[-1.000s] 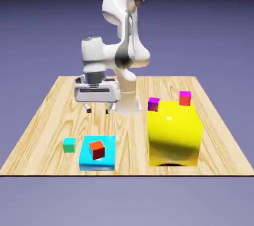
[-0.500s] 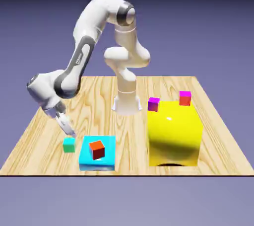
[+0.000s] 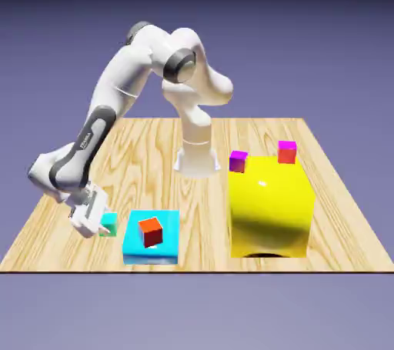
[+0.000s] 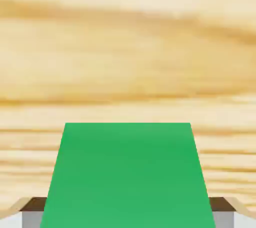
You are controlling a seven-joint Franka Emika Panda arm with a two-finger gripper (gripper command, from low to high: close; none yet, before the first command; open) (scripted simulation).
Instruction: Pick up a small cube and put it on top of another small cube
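In the exterior view, your gripper (image 3: 98,218) is down at table level on the exterior view's left, right at the small teal-green cube (image 3: 109,223), which sits just beside the flat cyan block (image 3: 151,238) carrying a red-orange cube (image 3: 151,231).

Hand view: the teal-green cube (image 4: 127,174) fills the space between the fingertips (image 4: 33,213), jaws pinched narrow on it, wooden table (image 4: 125,46) behind. If the pinch is shallow, it could slip out on the lift, so watch that.

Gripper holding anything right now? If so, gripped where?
Yes: the gripper is shut on the small teal-green cube, one of the fingers on each of its opposite side faces, on the table.
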